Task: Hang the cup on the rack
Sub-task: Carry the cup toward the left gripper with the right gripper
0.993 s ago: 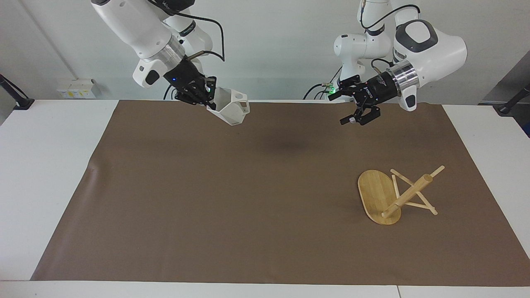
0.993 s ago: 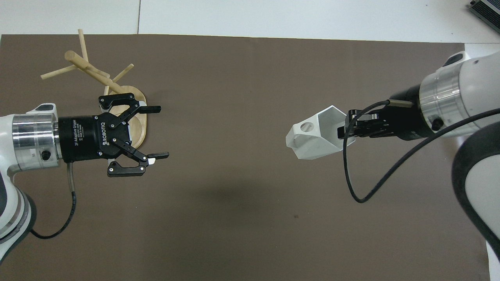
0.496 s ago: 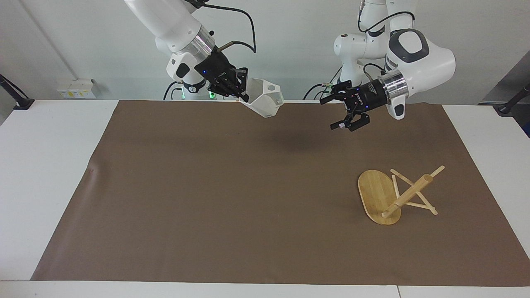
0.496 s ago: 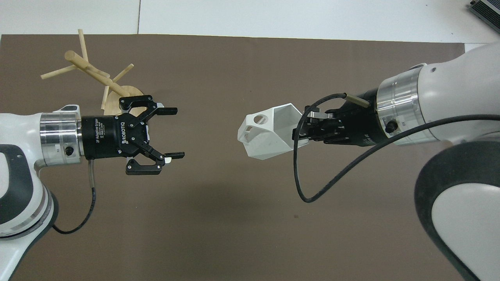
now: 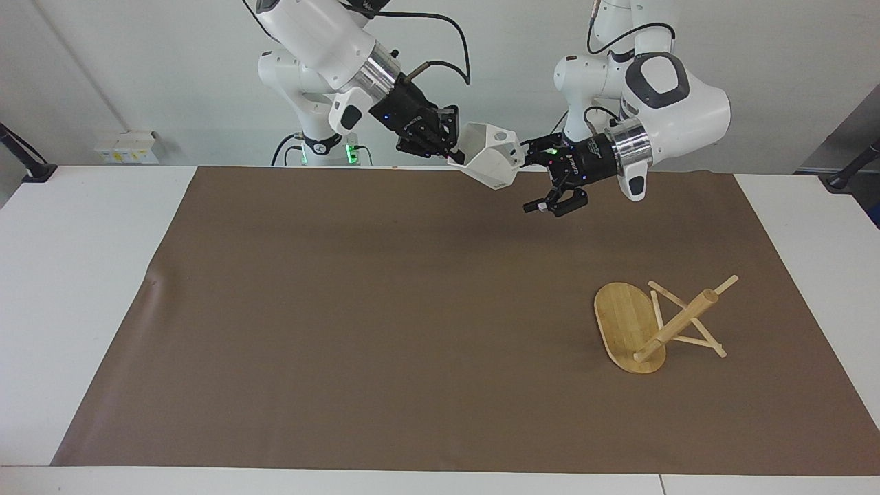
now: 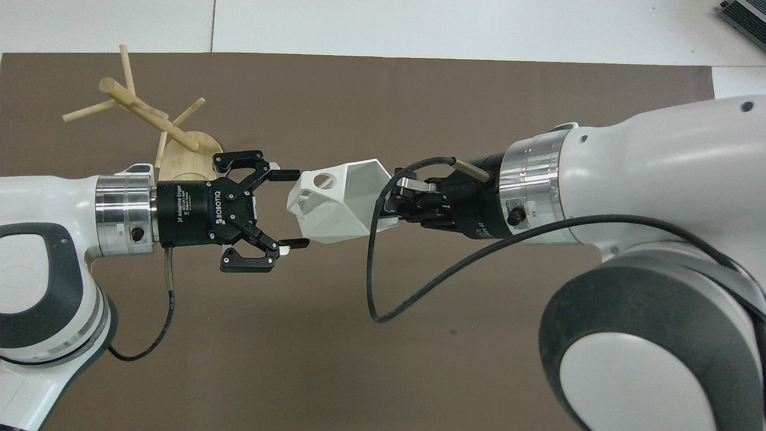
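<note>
Held aloft over the brown mat (image 5: 385, 323) near the robots' end: the cup (image 5: 489, 162), pinched at its rim by the right gripper (image 5: 450, 152), fingers closed on the wall beside the hexagonal mouth. Just ahead of the left gripper (image 5: 533, 184), fingers spread wide, handle end of the cup sitting at the fingertips, between them but apparently not yet touched. Looks light, rigid, matte and not slippery; flat facets good for parallel pads, handle probably best left free for a peg. Nothing visible inside the cup. Well apart from both sets of fingers, toward the left arm's end: the rack (image 5: 656, 323), tipped over, base on edge, post and pegs resting on the mat; nothing hung on it.
</note>
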Motion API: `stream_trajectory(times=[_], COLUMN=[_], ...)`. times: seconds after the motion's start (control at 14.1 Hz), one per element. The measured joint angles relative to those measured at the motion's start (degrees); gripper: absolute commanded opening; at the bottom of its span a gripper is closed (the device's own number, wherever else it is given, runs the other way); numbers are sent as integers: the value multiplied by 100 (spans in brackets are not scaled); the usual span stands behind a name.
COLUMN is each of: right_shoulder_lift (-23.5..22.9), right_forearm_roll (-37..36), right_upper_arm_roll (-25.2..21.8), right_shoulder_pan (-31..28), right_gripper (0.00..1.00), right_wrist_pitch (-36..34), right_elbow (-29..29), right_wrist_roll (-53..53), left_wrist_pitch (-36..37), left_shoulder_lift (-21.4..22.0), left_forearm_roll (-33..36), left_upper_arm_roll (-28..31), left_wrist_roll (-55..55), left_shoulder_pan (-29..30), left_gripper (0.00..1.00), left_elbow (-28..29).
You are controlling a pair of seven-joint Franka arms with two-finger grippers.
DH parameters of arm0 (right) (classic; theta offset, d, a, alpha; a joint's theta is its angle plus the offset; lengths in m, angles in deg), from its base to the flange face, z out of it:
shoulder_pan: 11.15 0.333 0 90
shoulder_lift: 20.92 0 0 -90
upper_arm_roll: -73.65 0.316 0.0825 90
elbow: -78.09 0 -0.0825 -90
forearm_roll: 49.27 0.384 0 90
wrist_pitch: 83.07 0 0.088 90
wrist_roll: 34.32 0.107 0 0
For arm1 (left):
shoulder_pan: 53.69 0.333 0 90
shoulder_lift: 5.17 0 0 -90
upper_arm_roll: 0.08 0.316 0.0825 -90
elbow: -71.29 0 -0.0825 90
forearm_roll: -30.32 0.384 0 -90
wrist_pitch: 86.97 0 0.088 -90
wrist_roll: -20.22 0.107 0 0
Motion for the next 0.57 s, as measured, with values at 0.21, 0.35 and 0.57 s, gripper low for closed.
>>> stream_trajectory(times=[0.21,0.35,0.57], right_shoulder_lift=[39,79,135], right_forearm_roll=[2,5,21], right_upper_arm_roll=[173,233,298], right_shoulder_pan=[-2,0,4], right_gripper=[0,0,0], right_wrist_pitch=[280,352,401], right_elbow=[-92,-114,-152], right_wrist_roll=[239,338,428], left_wrist_pitch=[118,299,586], left_shoulder_lift=[0,0,0], left_forearm_roll=[-29,-28,29], left_upper_arm_roll=[43,101,130], left_wrist_roll=[2,13,61], left_shoulder_pan=[4,17,105], left_gripper=[100,100,100], left_elbow=[-7,-16,-38])
